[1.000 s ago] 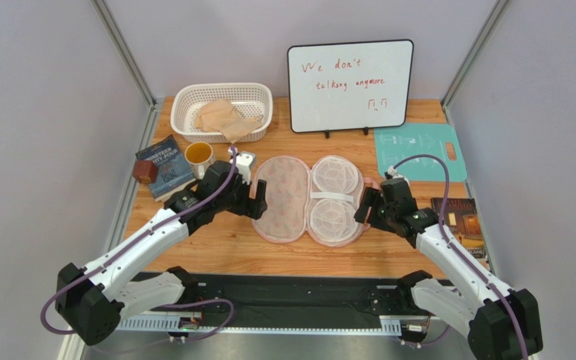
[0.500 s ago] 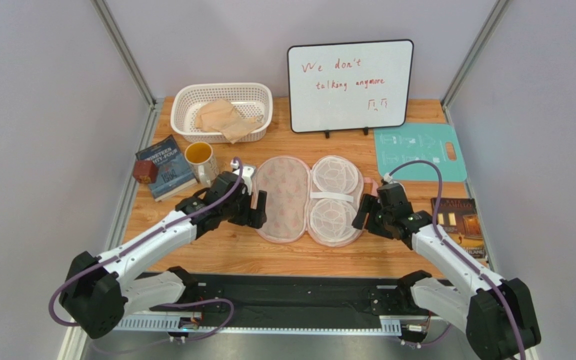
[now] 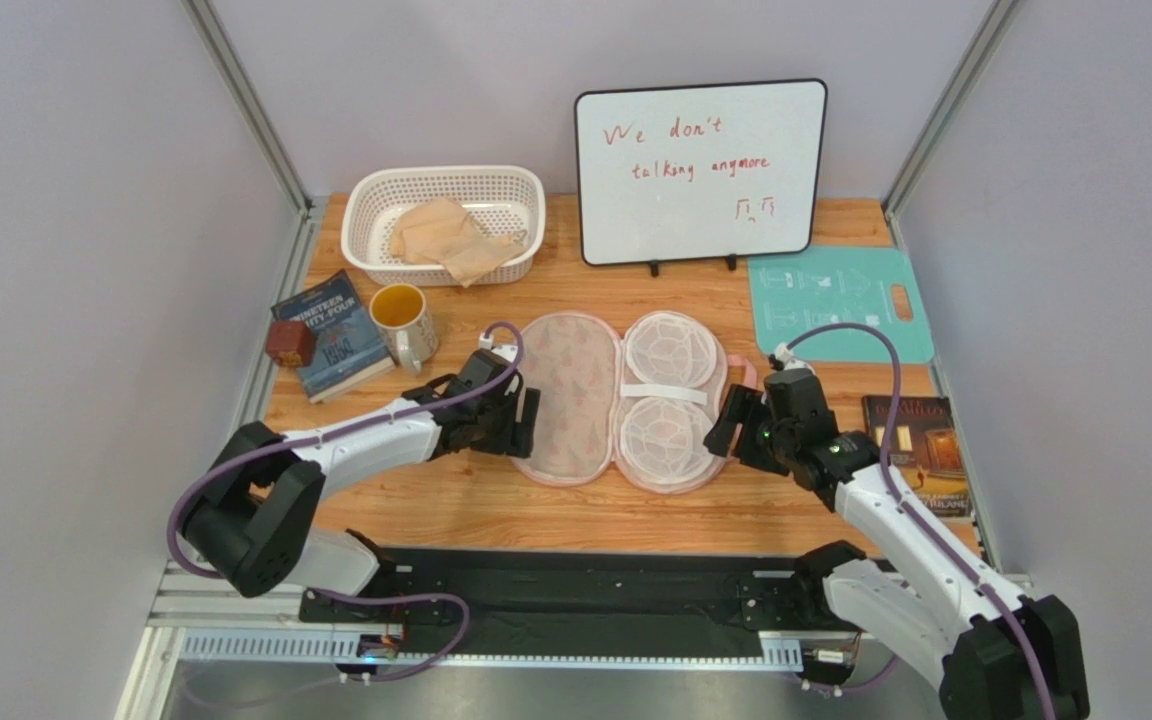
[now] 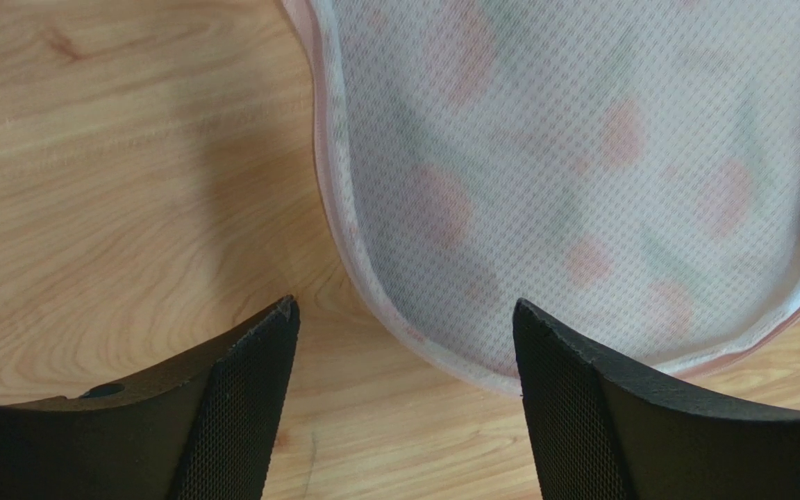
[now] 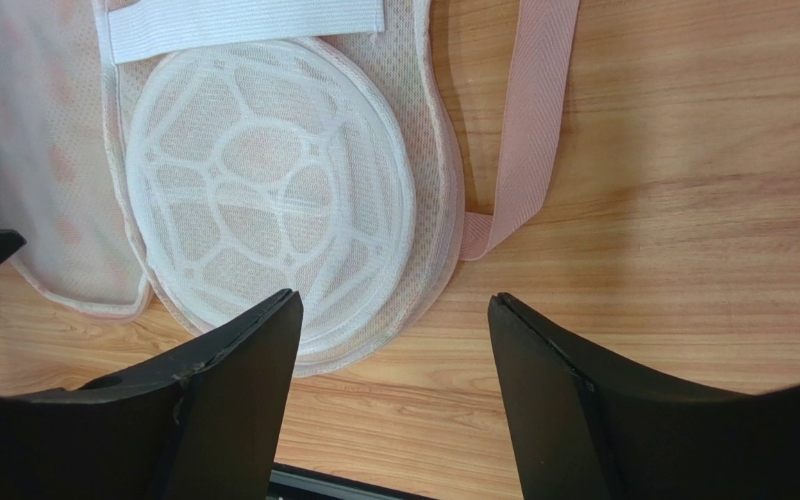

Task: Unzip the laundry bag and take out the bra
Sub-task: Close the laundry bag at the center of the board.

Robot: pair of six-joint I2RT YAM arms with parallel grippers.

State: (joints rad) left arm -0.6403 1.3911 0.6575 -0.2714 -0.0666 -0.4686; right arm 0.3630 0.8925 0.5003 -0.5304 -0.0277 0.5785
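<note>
Wooden desk [image 3: 597, 510] carries everything. Whiteboard [image 3: 699, 170] with red writing stands at the back, right of centre. The laundry bag [image 3: 620, 398] lies flat mid-desk, spread open as two side-by-side halves: the left half is printed mesh, the right half shows two white ribbed domes (one behind the other). Its pink strap [image 5: 524, 135] trails off the right edge onto the wood. White basket [image 3: 364, 203] sits back left, well apart from the bag. Teal board [image 3: 838, 308] lies back right. The bra [image 3: 447, 237] lies crumpled inside the basket, beige, one corner draped over the front rim. Dark book [image 3: 330, 333] lies at the left edge, a yellow mug [image 3: 399, 315] just beside it. Left hand [image 3: 519, 420] is at the bag's left edge, fingers wide apart and empty; in the wrist view they straddle the bag's rounded end, contact possibly none, hard to tell. Right hand [image 3: 725, 428] is at the bag's right edge, also spread wide, gripping nothing.
</note>
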